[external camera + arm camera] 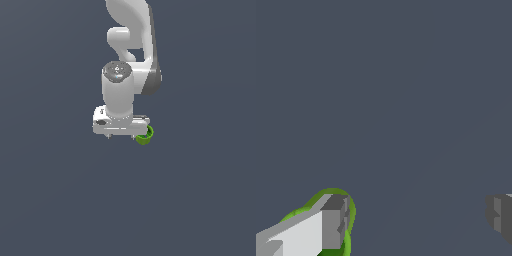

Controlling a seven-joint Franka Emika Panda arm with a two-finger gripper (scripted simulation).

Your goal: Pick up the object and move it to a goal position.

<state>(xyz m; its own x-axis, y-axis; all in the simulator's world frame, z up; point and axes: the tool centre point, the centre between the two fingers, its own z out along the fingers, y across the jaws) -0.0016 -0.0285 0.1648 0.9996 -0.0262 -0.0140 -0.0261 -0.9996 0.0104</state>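
Note:
The small bright green cup (145, 135) sits on the dark grey floor and shows only partly, peeking out from under the end of my gripper's hand on the exterior view's right. My gripper (120, 128) points straight down; its fingertips show just below the hand in that view. In the wrist view the gripper (416, 222) is open, jaws wide apart. One finger (333, 227) stands in front of the cup (332, 191), whose green rim curves around it; whether they touch I cannot tell. The other finger (500, 215) is far from the cup. Nothing lies between the fingers.
The white arm (131, 45) rises over the scene toward the exterior view's top. A flat, uniform dark grey floor (50, 190) surrounds the cup. No goal marker shows.

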